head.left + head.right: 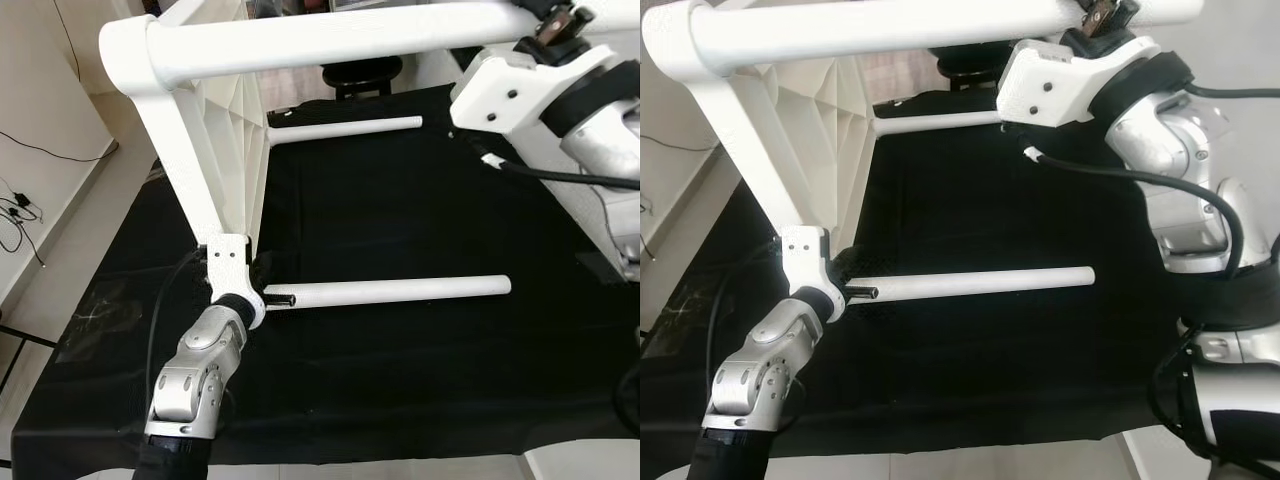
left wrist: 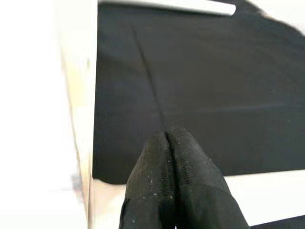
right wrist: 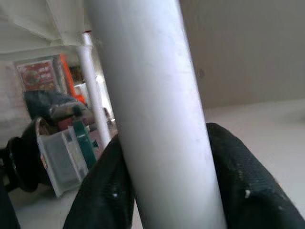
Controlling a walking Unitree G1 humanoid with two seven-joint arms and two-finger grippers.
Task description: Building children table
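Left gripper (image 2: 167,143): fingers pressed together, beside white table frame (image 1: 215,150) standing on black cloth (image 1: 400,200). Right gripper (image 3: 164,191): clamped on upper table leg (image 1: 330,35). Lower leg (image 1: 400,291) attached to table frame.

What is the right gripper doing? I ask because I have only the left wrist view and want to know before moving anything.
Observer: The right gripper is shut on the raised white leg, one finger on each side.
Operator: Where does my left gripper sit?
Observer: The left gripper, fingers together, is low beside the tabletop, which stands on edge.
Operator: Any loose parts nearby?
Observer: Not the leg low over the black cloth; it is attached to the tabletop.
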